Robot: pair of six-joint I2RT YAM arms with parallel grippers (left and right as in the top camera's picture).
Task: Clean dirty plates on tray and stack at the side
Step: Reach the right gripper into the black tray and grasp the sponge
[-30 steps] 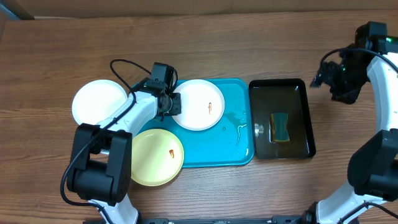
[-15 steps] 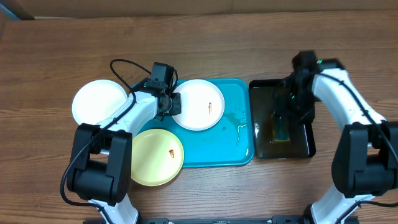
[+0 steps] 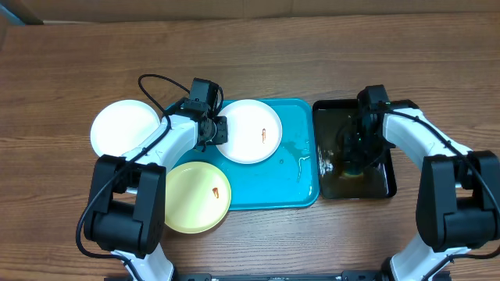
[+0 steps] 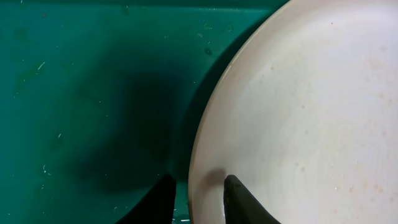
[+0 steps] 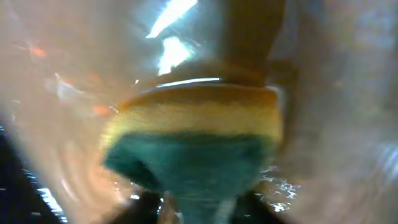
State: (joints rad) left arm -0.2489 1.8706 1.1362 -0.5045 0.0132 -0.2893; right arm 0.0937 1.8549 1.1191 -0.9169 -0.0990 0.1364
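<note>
Left jaws at white plate [image 3: 251, 140] rim; right jaws seemingly inside black tray [image 3: 375, 115]

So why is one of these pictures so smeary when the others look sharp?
Right wrist view: blurred, with bright glare streaks around the sponge. Left wrist view: sharp, with a dark shadow on the tray beside the white plate. Overhead view: evenly lit and clear.

likely a robotics lab, wood-grain table [image 3: 312, 47], black-and-white robot arms [image 3: 426, 136]

Three plates: white plate [image 3: 125, 127], second white plate [image 3: 250, 131], yellow-green plate [image 3: 197, 197]. Two trays: turquoise tray [image 3: 301, 117], black tray [image 3: 332, 125]. One sponge [image 5: 193, 143].
</note>
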